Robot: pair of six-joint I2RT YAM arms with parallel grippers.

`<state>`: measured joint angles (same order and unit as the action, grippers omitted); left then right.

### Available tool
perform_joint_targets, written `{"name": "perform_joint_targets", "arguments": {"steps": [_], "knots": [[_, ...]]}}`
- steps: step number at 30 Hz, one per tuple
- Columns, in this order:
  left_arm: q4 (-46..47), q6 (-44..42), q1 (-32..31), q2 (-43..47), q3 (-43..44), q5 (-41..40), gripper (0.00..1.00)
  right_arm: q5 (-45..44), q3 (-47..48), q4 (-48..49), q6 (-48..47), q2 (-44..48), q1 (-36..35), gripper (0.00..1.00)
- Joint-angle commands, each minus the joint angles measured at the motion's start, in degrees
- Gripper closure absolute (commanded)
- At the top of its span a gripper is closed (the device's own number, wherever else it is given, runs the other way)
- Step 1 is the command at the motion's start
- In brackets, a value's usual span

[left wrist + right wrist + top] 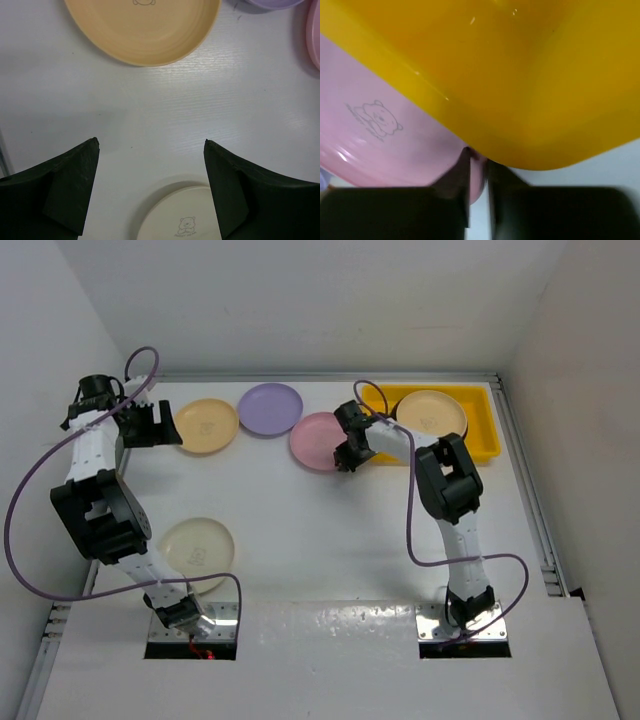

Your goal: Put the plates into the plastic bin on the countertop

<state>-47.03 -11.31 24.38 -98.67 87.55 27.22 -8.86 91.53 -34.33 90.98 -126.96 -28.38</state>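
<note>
The yellow plastic bin (482,438) stands at the back right of the white countertop (330,530) with a cream plate (431,412) in it. My right gripper (348,458) is shut on the rim of a pink plate (315,440), close against the bin's left end; in the right wrist view the pink plate (380,135) is pinched between the fingers under the bin wall (530,90). My left gripper (172,428) is open and empty beside a yellow plate (206,425). A lilac plate (270,407) lies behind. Another cream plate (197,545) lies near left.
White walls close in the countertop on the left, back and right. A purple cable loops from each arm. In the left wrist view the yellow plate (145,30) lies ahead and the cream plate (180,215) sits between the fingers, below them.
</note>
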Motion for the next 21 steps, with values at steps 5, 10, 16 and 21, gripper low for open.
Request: {"name": "perform_joint_targets", "arguments": {"steps": [5, 10, 16, 21], "knots": [[1.15, 0.94, 1.02, 0.32, 1.13, 3.36, 0.14, 0.87, -1.61, -5.84, -4.82, 1.35, -1.24, 1.0], [1.15, 0.41, 1.02, -0.29, 1.84, 3.36, 0.14, -3.53, -8.55, 4.42, -31.02, 15.41, -3.78, 1.0], [1.15, 0.41, 1.02, -1.43, 2.89, 2.84, 0.14, 2.29, -6.38, 5.8, -59.07, 23.77, 4.1, 1.0], [1.15, 0.41, 0.49, -1.43, 3.42, 2.31, 0.14, 1.56, 3.82, -0.29, -59.79, 22.81, 23.15, 1.0]]}}
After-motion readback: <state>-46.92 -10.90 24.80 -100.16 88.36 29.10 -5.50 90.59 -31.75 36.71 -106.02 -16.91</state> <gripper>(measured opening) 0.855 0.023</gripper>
